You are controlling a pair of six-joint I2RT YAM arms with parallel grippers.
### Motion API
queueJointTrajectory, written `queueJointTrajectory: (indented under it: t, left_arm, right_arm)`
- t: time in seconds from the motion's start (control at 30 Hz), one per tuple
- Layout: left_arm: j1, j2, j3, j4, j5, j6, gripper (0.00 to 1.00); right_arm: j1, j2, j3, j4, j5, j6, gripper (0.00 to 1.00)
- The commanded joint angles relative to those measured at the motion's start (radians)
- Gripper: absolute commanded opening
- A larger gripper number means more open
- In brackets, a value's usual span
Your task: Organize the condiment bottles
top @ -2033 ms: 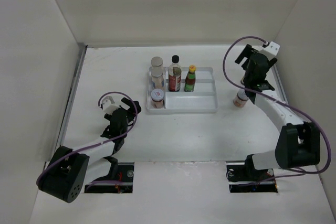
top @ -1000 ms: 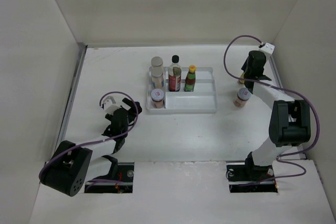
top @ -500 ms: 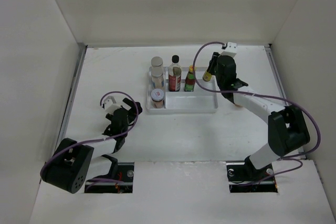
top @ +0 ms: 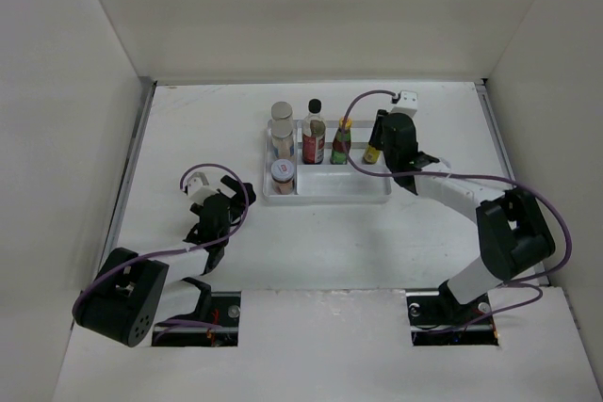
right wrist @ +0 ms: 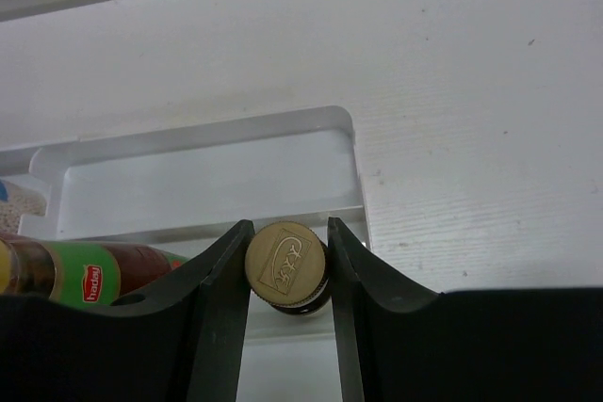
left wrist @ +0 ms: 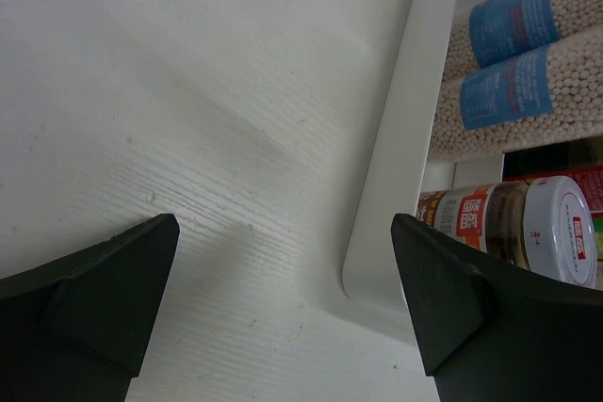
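Note:
My right gripper (top: 376,141) is shut on the gold-yellow cap of a small dark condiment bottle (top: 373,153), held upright over the right end of the white divided tray (top: 330,199). In the right wrist view the cap (right wrist: 285,264) sits pinched between both fingers (right wrist: 219,308). The tray holds two silver-lidded jars (top: 282,113), a jar with a red-white lid (top: 283,174), a red-labelled black-capped bottle (top: 314,107) and a green yellow-capped bottle (top: 341,141). My left gripper (top: 213,204) rests open on the table, left of the tray.
The left wrist view shows the tray's near left corner (left wrist: 377,233), the blue-labelled jars (left wrist: 509,54) and the red-white-lidded jar (left wrist: 528,228) close by. White walls enclose the table on three sides. The tray's front and back right compartments (right wrist: 207,176) hold nothing.
My right arm has swung left from the table's far right with the yellow-capped bottle and come down a little over the tray's right end. The left arm has stayed still.

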Motion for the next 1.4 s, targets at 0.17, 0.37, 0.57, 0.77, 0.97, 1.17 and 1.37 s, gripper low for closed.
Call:
queueJointTrajectory:
  t: [0.17,0.37,0.57,0.77,0.97,1.17,1.37]
  left_arm:
    - [0.008,-0.003,0.015,0.057,0.018,-0.012,1.00]
    - [0.000,0.016,0.021,0.057,0.024,-0.014,1.00]
    - [0.003,-0.002,0.015,0.062,0.030,-0.014,1.00]
    - [-0.005,-0.011,0.013,0.063,0.032,-0.015,1.00]
    - [-0.005,-0.020,0.012,0.059,0.033,-0.017,1.00]
    - [-0.006,-0.030,0.012,0.057,0.033,-0.017,1.00]
    - [-0.009,-0.023,0.013,0.057,0.032,-0.017,1.00]
  right_arm:
    - [0.014,-0.002,-0.006,0.113,0.033,0.017,0.52]
    - [0.018,-0.102,-0.027,0.107,0.033,0.023,0.76]
    - [-0.017,-0.310,-0.139,0.047,0.159,0.041,1.00]
    - [-0.167,-0.436,-0.263,-0.134,0.296,0.110,1.00]
    - [-0.278,-0.438,-0.323,-0.182,0.194,0.146,1.00]
    - [-0.278,-0.320,-0.309,-0.174,0.154,0.167,1.00]
    - [-0.282,-0.171,-0.265,-0.113,0.102,0.181,0.87]
